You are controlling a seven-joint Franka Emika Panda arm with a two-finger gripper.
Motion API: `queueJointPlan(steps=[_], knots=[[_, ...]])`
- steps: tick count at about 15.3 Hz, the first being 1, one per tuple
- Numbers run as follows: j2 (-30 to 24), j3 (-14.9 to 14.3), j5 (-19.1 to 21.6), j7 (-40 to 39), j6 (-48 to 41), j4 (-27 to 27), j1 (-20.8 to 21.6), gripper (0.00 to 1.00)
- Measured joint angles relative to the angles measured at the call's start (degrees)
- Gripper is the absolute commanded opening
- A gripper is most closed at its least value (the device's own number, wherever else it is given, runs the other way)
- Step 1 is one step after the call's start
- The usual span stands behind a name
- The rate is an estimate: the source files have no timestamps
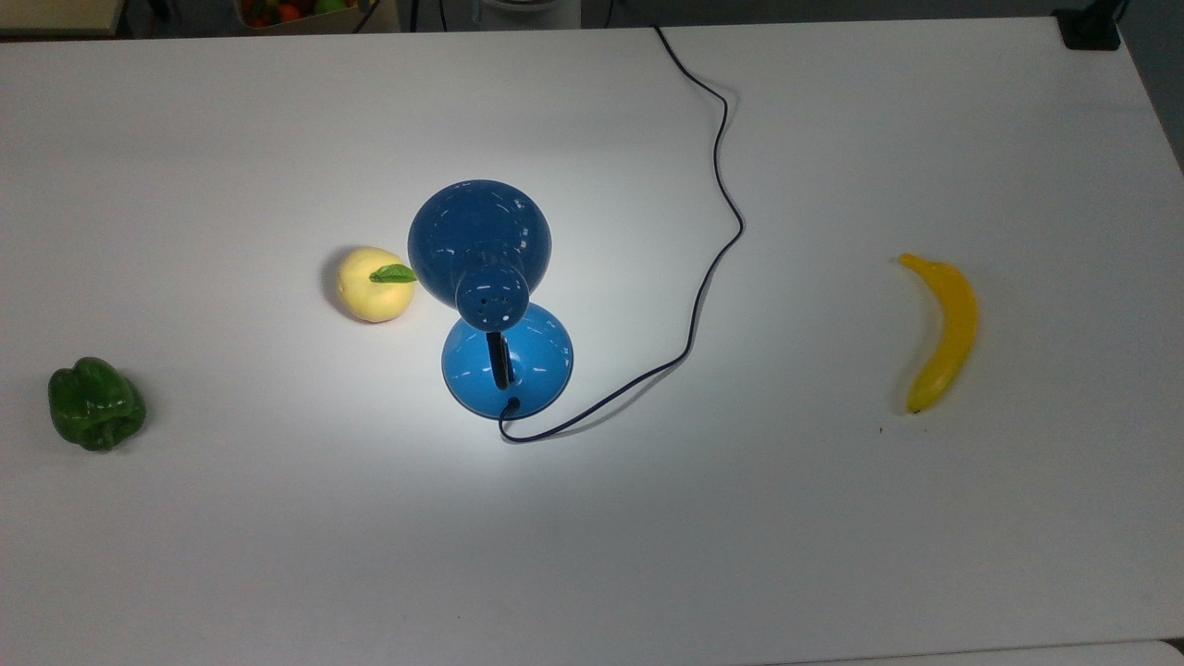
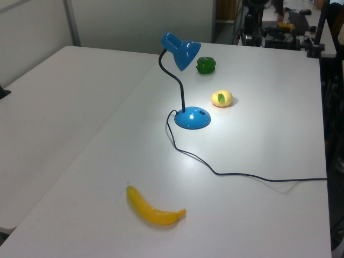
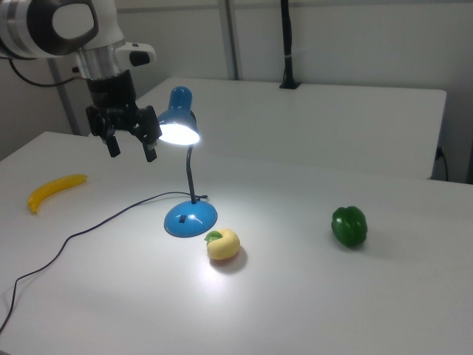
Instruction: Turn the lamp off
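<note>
The glossy blue lamp (image 1: 481, 242) stands mid-table on its round blue base (image 1: 507, 361), and it is lit, throwing a bright pool onto the white table. In the left view the lamp (image 2: 180, 51) arches over its base (image 2: 193, 118). In the right view the lamp (image 3: 179, 118) glows under its shade, with its base (image 3: 191, 219) below. Its thin dark cord (image 1: 712, 250) runs off toward the table's far edge. My gripper (image 3: 131, 148) hangs open in the air at the right view's left, beside the shade and well above the table, holding nothing.
A yellow apple-like fruit (image 1: 374, 284) lies just beside the lamp in the top view's left. A green pepper (image 1: 95, 404) sits at the top view's far left, a banana (image 1: 942, 330) at the top view's right. The cord loops across the table.
</note>
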Motion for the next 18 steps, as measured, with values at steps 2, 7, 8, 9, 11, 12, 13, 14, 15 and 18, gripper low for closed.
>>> queueJointPlan(steps=[2, 7, 8, 9, 11, 12, 13, 14, 15, 18], knots=[[0.1, 0.0, 0.0, -0.28, 0.0, 0.0, 0.01, 0.08], [0.12, 0.0, 0.0, -2.39, 0.0, 0.0, 0.01, 0.0], [0.12, 0.0, 0.0, -2.53, 0.0, 0.0, 0.01, 0.0], [0.12, 0.01, 0.0, -2.59, 0.0, 0.0, 0.01, 0.0], [0.13, 0.03, 0.0, -2.65, 0.0, 0.0, 0.02, 0.0], [0.16, 0.06, 0.01, -2.66, 0.0, 0.0, 0.02, 0.0], [0.28, 0.11, 0.01, -2.69, 0.0, -0.01, 0.02, 0.0], [0.52, 0.18, 0.03, -2.72, 0.05, -0.03, 0.04, 0.0], [0.91, 0.28, 0.06, -2.73, 0.67, -0.12, 0.08, 0.0], [2.47, 0.57, 0.07, -2.74, 5.09, -1.45, 0.16, 0.0]])
